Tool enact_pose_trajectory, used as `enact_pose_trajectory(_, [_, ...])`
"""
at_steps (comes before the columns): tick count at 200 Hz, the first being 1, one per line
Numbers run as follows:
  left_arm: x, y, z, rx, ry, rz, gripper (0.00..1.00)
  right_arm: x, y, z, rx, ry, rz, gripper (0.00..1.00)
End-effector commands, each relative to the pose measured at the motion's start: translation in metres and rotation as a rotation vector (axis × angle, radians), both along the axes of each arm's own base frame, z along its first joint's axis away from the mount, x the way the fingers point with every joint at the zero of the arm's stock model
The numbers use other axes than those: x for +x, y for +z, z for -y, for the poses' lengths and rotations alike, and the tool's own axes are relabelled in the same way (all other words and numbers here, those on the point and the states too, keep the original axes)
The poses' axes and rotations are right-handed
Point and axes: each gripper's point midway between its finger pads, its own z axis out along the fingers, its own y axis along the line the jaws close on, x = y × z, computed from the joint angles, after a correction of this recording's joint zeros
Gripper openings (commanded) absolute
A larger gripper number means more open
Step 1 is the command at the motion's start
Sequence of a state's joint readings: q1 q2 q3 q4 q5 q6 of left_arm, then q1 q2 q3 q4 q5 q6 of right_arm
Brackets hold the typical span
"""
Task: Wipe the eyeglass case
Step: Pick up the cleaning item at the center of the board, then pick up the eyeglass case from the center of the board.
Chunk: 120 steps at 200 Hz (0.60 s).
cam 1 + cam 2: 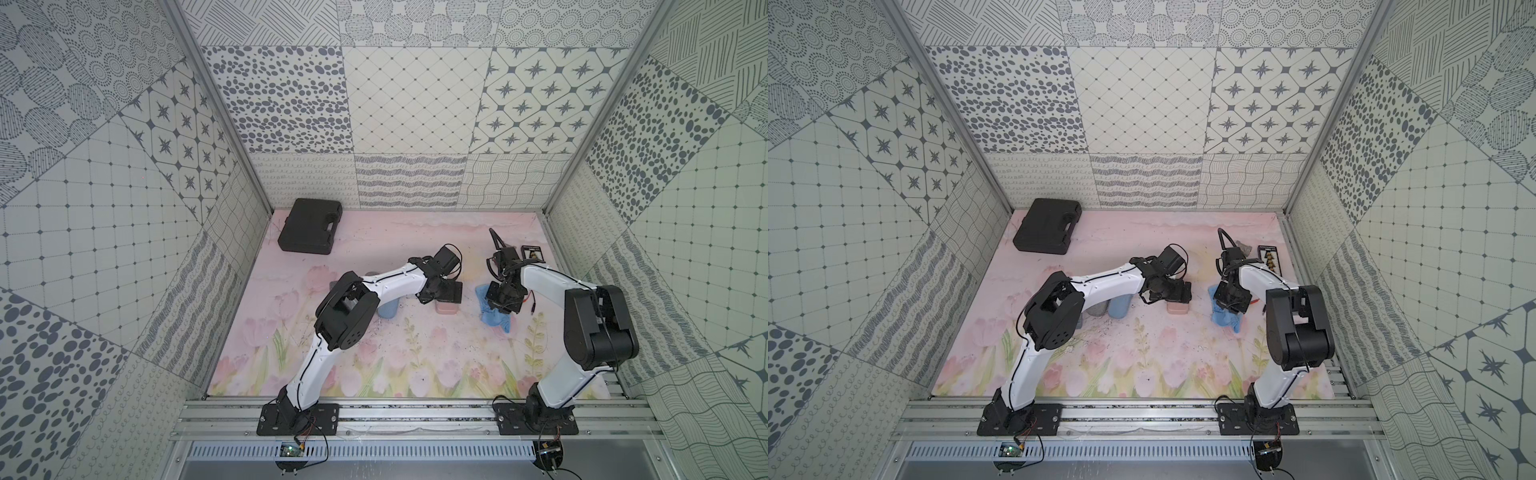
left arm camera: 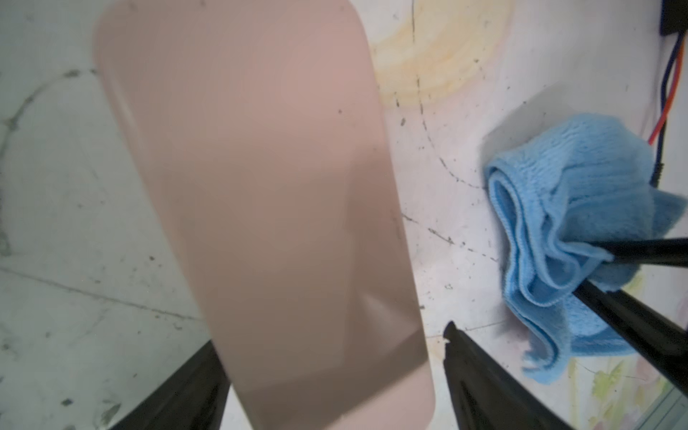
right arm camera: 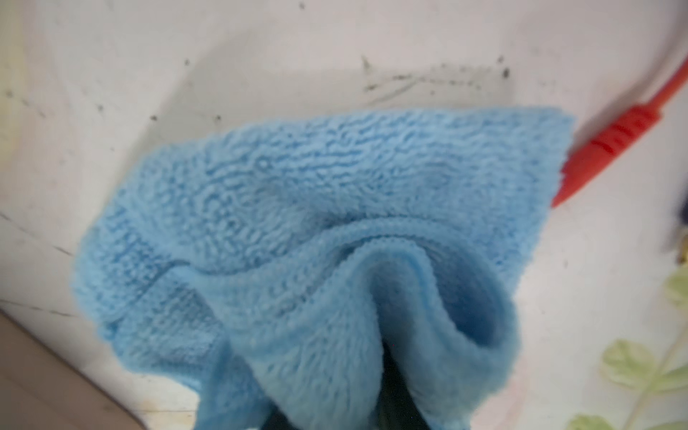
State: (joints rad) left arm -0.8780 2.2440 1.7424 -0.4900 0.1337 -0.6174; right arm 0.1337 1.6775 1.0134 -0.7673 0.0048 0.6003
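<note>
A pink eyeglass case (image 1: 446, 309) (image 1: 1177, 308) lies on the floral mat near its middle. My left gripper (image 1: 448, 300) (image 1: 1177, 299) hangs right over it. In the left wrist view the case (image 2: 260, 186) runs between the two black fingers of the left gripper (image 2: 331, 337). A strip of mat shows between one fingertip (image 2: 452, 331) and the case's edge, so the jaws stand open around it. To its right, my right gripper (image 1: 498, 309) (image 1: 1231, 305) (image 3: 394, 391) is shut on a bunched blue cloth (image 1: 496, 323) (image 1: 1225, 319) (image 2: 558, 208) (image 3: 298, 223) that rests on the mat.
A black carry case (image 1: 309, 226) sits at the back left. A dark card packet (image 1: 532, 252) lies at the back right. A blue eyeglass case and a grey one (image 1: 1096, 309) lie under the left arm. A red connector (image 3: 614, 145) lies beside the cloth.
</note>
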Motion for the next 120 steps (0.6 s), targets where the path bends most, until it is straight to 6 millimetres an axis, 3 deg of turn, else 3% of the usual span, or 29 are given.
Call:
enact_pose_trajectory(1, [-0.005,-0.02,-0.022,0.171,-0.149,0.046,0.83,0.017,0.036,-0.006,0.029,0.032,0.149,0.12])
enact_pose_trajectory(27, [-0.008,-0.013,-0.035,0.132,-0.327,0.092,0.73,0.018,0.067,-0.005,0.015,0.071,0.192,0.12])
enact_pose_trajectory(50, [-0.017,-0.003,-0.048,0.036,-0.469,0.129,0.61,0.017,0.074,-0.004,0.016,0.067,0.206,0.11])
enact_pose_trajectory(61, [-0.028,0.005,-0.047,-0.002,-0.582,0.178,0.6,0.017,0.072,-0.007,0.035,0.062,0.206,0.1])
enact_pose_trajectory(73, [-0.04,0.014,-0.046,-0.047,-0.666,0.201,0.65,0.016,0.071,-0.01,0.054,0.06,0.199,0.09])
enact_pose_trajectory(87, [-0.043,0.018,-0.048,-0.051,-0.696,0.227,0.79,0.017,0.07,-0.011,0.06,0.059,0.199,0.08])
enact_pose_trajectory(107, [-0.017,0.02,-0.058,0.032,-0.551,0.248,0.91,0.018,0.072,-0.008,0.042,0.059,0.207,0.08])
enact_pose_trajectory(120, [-0.011,0.027,-0.05,0.018,-0.461,0.216,0.97,0.02,0.073,-0.007,0.036,0.06,0.215,0.08])
